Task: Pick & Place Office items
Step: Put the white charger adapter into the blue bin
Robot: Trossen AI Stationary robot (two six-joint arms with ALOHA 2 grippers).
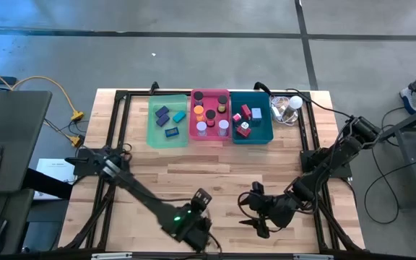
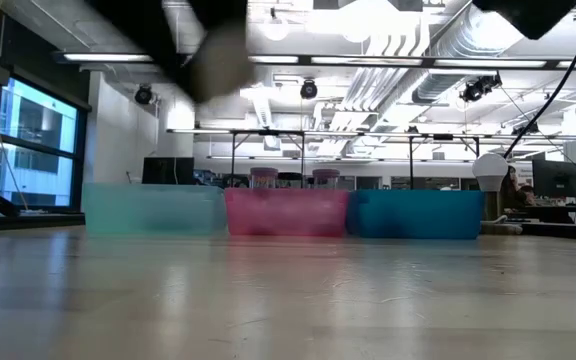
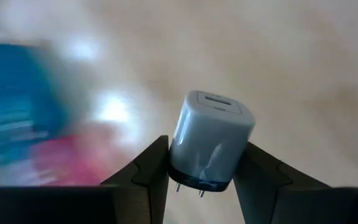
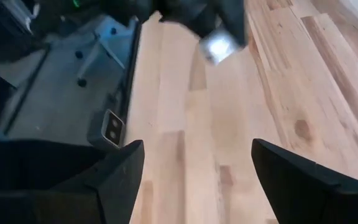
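Your left gripper [image 3: 207, 177] is clenched on a grey charger [image 3: 211, 140], prongs showing below its fingers [image 3: 148, 171], raised above the table's [image 1: 215, 170] near edge. Your right gripper [image 4: 194, 177] sits just beside it near that edge, fingers spread and holding nothing. Across the table you see three trays side by side: green [image 1: 166, 134] with blue blocks, pink [image 1: 210, 133] with short cylinders, teal [image 1: 253, 137] with red and pink pieces.

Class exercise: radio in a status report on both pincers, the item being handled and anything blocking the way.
Left pincer shut on white charger plug, near table's front edge. Right pincer open, empty, hovering over bare wooden table. Nothing seen blocking the trays.
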